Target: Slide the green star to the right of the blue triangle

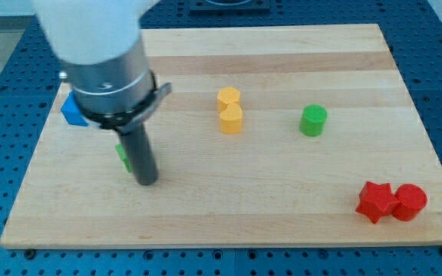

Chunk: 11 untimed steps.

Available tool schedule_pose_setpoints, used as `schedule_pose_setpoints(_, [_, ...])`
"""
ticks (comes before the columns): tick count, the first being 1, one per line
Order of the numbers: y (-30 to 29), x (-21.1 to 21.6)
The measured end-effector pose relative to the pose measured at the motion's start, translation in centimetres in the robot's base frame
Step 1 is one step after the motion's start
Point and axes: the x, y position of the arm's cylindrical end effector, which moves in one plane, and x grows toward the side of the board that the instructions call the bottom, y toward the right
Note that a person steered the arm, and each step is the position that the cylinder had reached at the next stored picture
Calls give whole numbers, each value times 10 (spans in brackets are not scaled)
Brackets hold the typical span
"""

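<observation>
The blue triangle (72, 112) lies near the board's left edge, mostly hidden behind the arm's grey body. The green star (121, 155) shows only as a small green sliver just left of the dark rod, below and to the right of the blue triangle. My tip (146, 182) rests on the board right beside the star, on its right and slightly below it. Whether the rod touches the star cannot be told.
A yellow block (231, 118) with a second yellow-orange one (228, 97) just above it sits at the board's middle top. A green cylinder (313, 120) is right of them. A red star (376, 202) and red cylinder (410, 202) sit at the bottom right.
</observation>
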Motion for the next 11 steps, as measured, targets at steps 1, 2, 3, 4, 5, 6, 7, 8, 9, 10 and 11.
schedule_pose_setpoints(1, [-33, -34])
schedule_pose_setpoints(2, [-39, -82])
schedule_pose_setpoints(3, [-37, -94])
schedule_pose_setpoints(4, [-16, -88])
schedule_pose_setpoints(5, [18, -76])
schedule_pose_setpoints(6, [41, -76])
schedule_pose_setpoints(7, [52, -76])
schedule_pose_setpoints(8, [32, -79])
schedule_pose_setpoints(9, [-6, -87])
schedule_pose_setpoints(10, [-18, -95])
schedule_pose_setpoints(11, [11, -88])
